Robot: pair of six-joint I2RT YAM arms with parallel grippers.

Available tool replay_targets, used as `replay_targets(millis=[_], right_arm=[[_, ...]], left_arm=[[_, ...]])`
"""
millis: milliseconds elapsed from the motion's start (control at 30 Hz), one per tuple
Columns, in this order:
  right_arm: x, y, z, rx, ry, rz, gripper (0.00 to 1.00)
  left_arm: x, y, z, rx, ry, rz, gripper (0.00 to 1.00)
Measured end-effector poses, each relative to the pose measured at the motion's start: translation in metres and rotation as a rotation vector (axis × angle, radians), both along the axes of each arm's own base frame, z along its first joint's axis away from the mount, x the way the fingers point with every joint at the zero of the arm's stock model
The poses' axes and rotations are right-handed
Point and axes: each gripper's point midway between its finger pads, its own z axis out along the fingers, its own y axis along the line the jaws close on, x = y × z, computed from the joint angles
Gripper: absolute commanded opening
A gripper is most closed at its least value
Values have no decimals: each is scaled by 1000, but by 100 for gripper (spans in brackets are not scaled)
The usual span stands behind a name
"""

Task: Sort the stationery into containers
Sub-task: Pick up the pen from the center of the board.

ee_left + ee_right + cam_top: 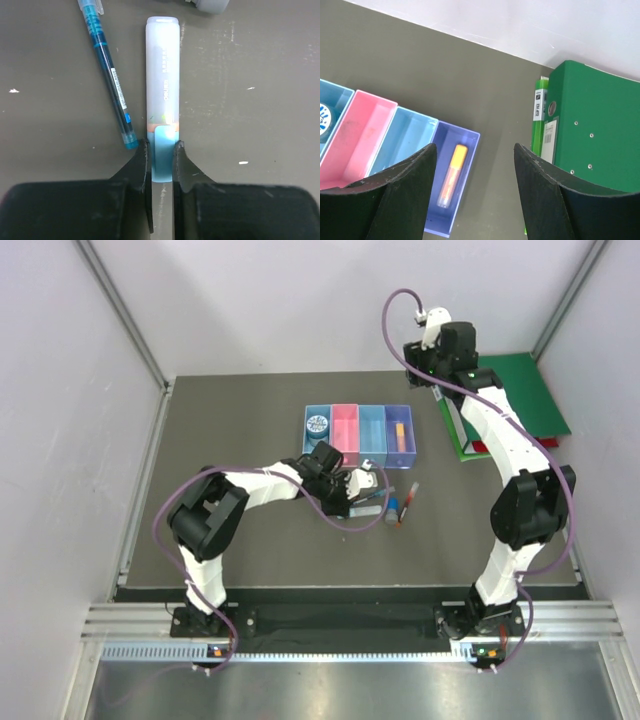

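On the table [250, 540] before the bins [345, 432], left gripper [161, 150] clamps the light-blue marker [162, 75] at its cap end; still at table level, clear of the adjacent teal pen [111, 75]. Right gripper [475, 150] hangs, jaws apart.

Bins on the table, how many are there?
4, in one row: blue bin at the left holding a disc, then pink bin, light blue bin, and purple bin at the right holding a highlighter.

Light-blue marker [162, 85]: blue end pinched in my left pincer [161, 152], pale barrel pointing away.
Teal pen [111, 75]: flat, just beside my marker.
Orange-yellow highlighter [451, 174]: lengthwise in purple bin [467, 150].
Blue disc [317, 425]: in blue bin [315, 447].
Pink bin [365, 135], light-blue bin [405, 142]: side by side between those.
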Motion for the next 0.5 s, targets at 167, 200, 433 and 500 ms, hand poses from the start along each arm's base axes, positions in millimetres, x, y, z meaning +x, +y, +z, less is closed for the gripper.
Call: replay_targets(millis=[167,200,433,500], right_arm=[[-2,-1,-4,-23,13,14,67],[-3,-1,-6,-29,17,19,73],[-19,5,-38,-46,112,135,84],[-27,8,-43,-28,150,194,84]], left_arm=[[-1,0,0,7,-3,-11,0],[-1,0,0,9,-5,-16,0],[-7,16,9,72,-21,-16,0],[-6,21,21,82,-46,-10,0]])
